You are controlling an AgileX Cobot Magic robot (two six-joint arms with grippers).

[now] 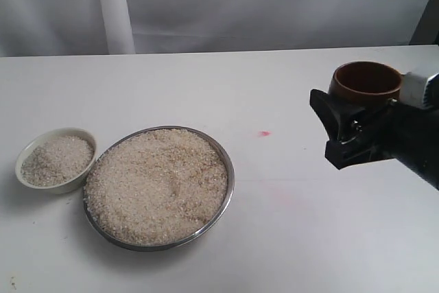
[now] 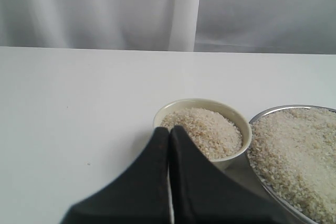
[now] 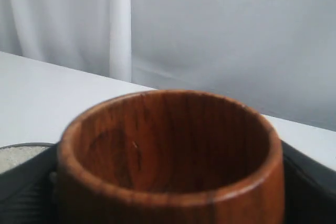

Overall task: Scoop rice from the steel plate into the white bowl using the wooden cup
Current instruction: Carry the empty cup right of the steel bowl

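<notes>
One wooden cup [image 1: 367,81] (mouth up) in the right gripper's [image 3: 168,182] grasp.

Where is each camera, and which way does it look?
Exterior: apart from the robot, facing the curtain; shows steel plate, white bowl, right end effector.
Left wrist: mounted behind the shut left end effector, looking at the bowl.
Right wrist: mounted behind the right end effector, looking into the gripped wooden cup.
Exterior and left wrist share bowl and plate.

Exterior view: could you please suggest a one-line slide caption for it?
Right tool grips the wooden cup; steel plate and white bowl both hold rice.
</notes>
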